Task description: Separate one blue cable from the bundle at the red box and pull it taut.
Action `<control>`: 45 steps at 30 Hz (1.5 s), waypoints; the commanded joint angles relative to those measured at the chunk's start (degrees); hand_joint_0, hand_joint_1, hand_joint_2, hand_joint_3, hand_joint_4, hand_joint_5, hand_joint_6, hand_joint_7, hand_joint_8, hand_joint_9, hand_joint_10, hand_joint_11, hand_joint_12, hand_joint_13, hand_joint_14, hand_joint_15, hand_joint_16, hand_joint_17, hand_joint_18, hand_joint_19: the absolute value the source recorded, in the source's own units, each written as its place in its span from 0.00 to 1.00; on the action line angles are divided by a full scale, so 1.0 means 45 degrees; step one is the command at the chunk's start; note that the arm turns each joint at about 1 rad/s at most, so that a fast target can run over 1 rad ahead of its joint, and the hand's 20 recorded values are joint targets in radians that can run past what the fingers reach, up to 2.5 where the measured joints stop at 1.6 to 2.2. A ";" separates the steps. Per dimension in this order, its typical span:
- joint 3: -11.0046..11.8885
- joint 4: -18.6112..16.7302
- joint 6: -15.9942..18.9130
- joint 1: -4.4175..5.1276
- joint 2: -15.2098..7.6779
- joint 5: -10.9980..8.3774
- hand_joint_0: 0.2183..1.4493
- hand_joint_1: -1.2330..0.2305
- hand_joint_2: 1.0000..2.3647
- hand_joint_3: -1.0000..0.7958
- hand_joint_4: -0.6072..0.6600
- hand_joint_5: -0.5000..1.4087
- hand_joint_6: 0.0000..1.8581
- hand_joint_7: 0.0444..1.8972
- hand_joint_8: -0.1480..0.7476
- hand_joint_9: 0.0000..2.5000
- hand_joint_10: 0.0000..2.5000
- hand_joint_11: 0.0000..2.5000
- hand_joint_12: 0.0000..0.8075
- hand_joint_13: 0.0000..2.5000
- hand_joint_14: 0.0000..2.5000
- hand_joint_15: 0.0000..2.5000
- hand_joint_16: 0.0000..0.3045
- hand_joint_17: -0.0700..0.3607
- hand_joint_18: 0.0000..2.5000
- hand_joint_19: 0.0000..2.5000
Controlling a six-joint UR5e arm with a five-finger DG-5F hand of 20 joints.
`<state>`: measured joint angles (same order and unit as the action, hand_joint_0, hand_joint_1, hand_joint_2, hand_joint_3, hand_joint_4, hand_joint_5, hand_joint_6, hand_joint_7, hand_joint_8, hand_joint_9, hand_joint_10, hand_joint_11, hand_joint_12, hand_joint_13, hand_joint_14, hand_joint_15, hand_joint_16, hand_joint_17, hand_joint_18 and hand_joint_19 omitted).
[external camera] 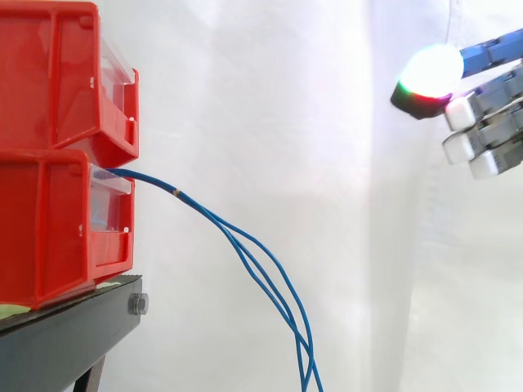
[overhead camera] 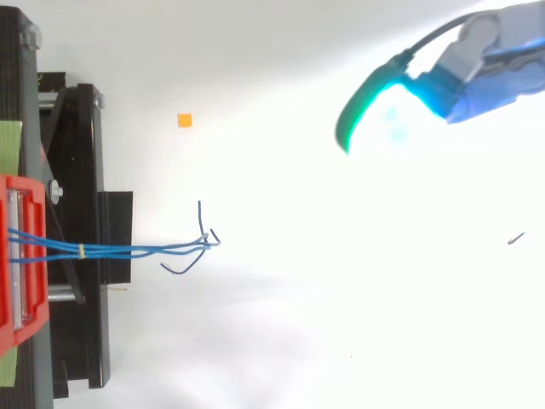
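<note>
Upper right, we list the hand (external camera: pixel 490 131), fingers relaxed, empty; lower left, blue cables (overhead camera: pixel 128 250) hang from red box (external camera: pixel 49 229).

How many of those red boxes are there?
2, stacked on the black stand: the upper red box sits on the lower red box, from whose front the blue cables hang out. Others may be hidden beyond the left edge.

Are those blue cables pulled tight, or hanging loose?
Loose. The blue cables leave the lower red bin and sag downward in a curve; the hand hovers off to the right, touching none.
</note>
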<state>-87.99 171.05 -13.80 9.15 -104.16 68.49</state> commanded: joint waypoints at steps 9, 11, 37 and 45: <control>0.0550 -0.1117 0.0137 0.0175 -0.1306 -0.0065 0.27 0.46 0.00 0.30 0.65 0.15 0.27 0.42 0.45 0.23 0.01 0.18 0.42 0.20 0.01 0.13 0.17 0.43 0.13 0.21; 0.1117 -0.1078 0.0196 0.0175 -0.1794 -0.0065 0.27 0.45 0.00 0.29 0.65 0.15 0.27 0.42 0.45 0.22 0.00 0.16 0.44 0.19 0.00 0.10 0.16 0.42 0.13 0.19; 0.1644 -0.3011 0.0352 -0.0001 -0.3552 0.0033 0.27 0.44 0.00 0.29 0.64 0.15 0.27 0.41 0.45 0.19 0.00 0.13 0.43 0.14 0.00 0.07 0.16 0.42 0.10 0.18; 0.1663 -0.3226 -0.0371 -0.0021 -0.3884 0.0013 0.27 0.44 0.00 0.29 0.64 0.15 0.27 0.41 0.45 0.19 0.00 0.14 0.43 0.14 0.00 0.07 0.16 0.41 0.10 0.18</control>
<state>-80.57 156.79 -14.48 9.07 -121.04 68.60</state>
